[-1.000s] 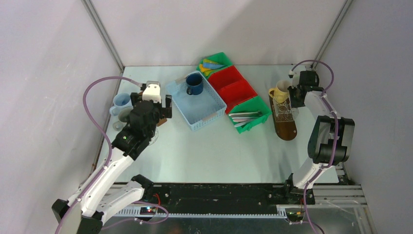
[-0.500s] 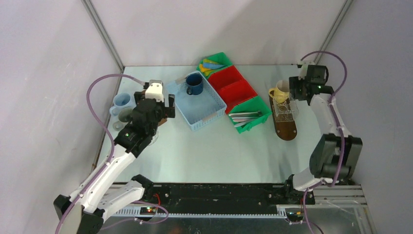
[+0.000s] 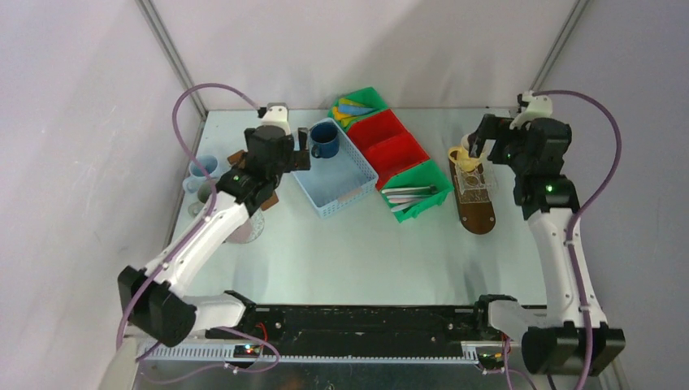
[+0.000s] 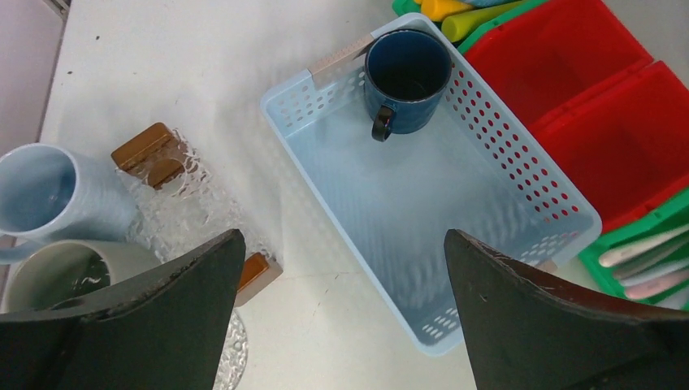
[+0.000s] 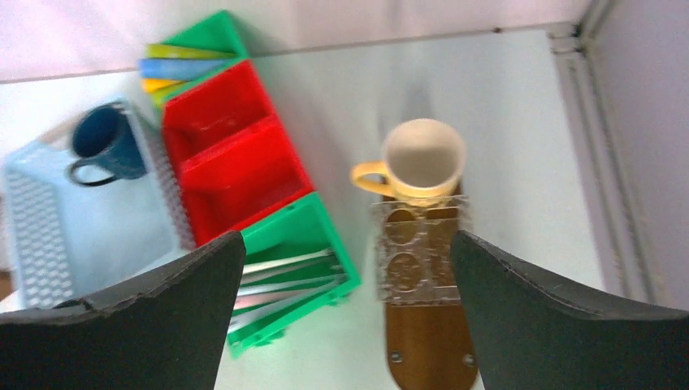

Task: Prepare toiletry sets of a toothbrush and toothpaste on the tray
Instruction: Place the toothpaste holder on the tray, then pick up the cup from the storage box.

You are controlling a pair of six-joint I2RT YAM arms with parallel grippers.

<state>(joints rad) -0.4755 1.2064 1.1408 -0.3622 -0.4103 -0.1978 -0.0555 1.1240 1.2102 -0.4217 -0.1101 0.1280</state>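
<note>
While both arms hung above the pale table (image 3: 366, 260), a light blue perforated plastic basket (image 4: 390, 187) sat toward the table's far middle. A dark blue ceramic mug (image 4: 406, 69) stood upright in the basket's far corner, its handle turned toward the basket's middle. The left claw (image 4: 343, 240) hovered over the basket's left edge, released, its jaws spread wide with nothing between them. Further left of the basket, a pale blue ceramic mug (image 4: 49, 191) and a grey ceramic mug (image 4: 57, 272) stood close together, with a clear bubbled sheet (image 4: 187, 203) between them and the basket. Just right of the basket ran a row of plastic bins: a green bin of coloured tubes (image 5: 191, 57) at the far end, two red bins (image 5: 227, 154), then a green bin of thin pale toothbrushes (image 5: 292, 268) at the near end. Well right of the basket, beyond the bins, lay a dark brown elongated oval tray (image 5: 426, 349). A cream ceramic mug with a yellow handle (image 5: 422, 154) stood upright on its far end, and a clear embossed plastic piece (image 5: 420, 260) lay across the tray just nearer than that mug. The right claw (image 5: 348, 240) hovered above them, released, gripping nothing.
</note>
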